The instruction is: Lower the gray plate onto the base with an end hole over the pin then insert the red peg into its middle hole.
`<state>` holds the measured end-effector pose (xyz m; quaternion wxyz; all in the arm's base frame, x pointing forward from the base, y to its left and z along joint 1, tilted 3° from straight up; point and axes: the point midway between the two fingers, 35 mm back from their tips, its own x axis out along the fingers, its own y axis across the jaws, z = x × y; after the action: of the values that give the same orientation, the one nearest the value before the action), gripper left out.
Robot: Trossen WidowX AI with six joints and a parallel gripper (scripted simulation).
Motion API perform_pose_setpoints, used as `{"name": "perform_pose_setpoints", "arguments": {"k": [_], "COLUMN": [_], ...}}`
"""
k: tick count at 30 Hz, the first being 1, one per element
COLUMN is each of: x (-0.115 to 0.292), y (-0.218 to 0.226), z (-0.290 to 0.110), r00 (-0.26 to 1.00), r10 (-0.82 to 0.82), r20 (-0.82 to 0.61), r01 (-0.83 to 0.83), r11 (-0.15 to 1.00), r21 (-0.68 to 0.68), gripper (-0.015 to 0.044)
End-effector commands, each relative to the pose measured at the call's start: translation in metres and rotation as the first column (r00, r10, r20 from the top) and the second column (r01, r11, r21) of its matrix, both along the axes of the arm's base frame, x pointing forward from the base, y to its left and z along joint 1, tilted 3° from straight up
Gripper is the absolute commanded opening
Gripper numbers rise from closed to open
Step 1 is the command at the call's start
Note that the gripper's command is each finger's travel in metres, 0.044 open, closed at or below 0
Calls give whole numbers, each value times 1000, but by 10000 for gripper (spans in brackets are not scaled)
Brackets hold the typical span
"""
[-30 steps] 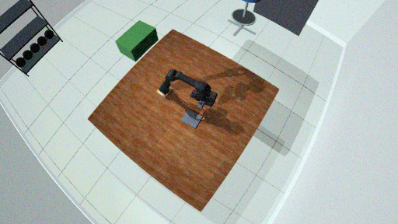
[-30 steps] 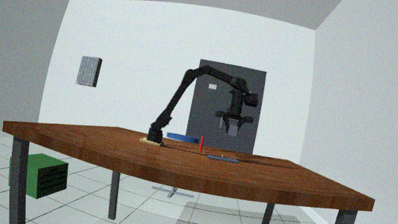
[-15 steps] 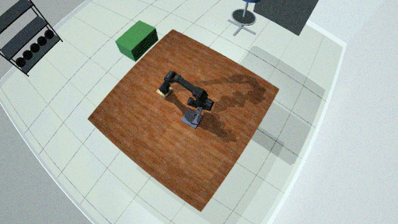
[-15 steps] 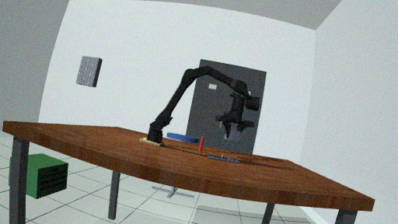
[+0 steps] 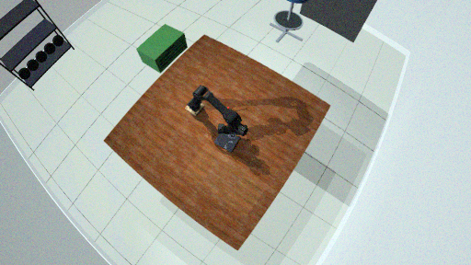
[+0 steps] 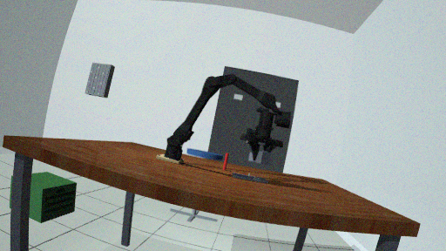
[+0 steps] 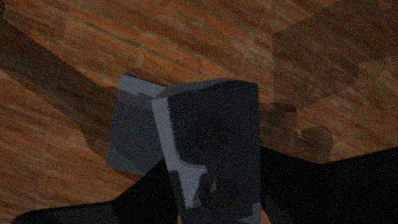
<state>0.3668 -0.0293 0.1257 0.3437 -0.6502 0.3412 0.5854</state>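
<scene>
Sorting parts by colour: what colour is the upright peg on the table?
Red. The peg shows best in the exterior view, standing on the table.

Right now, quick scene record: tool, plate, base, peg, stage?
tool: shut on the gray plate, raised above the table
gray plate: held off the table, over the base
base: flat on the wooden table, below the tool
red peg: upright on the table, left of the base, untouched
stage: plate not yet lowered onto the base

Green crate on floor, black shelf rack, blue stool.
</scene>
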Motion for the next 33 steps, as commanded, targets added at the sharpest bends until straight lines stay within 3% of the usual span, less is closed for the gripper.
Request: {"name": "perform_pose_setpoints", "arguments": {"k": [1,9,33], "x": [-1,-4,-4], "y": [-10,-31,-31], "z": [-6,-16,-17], "r00": [998,986,985], "r10": [57,168,170], "r20": [-5,-12,-12], "r01": [-57,-168,-170], "r11": [998,986,985], "r21": [-2,-13,-14], "gripper": [0,0,0]}}
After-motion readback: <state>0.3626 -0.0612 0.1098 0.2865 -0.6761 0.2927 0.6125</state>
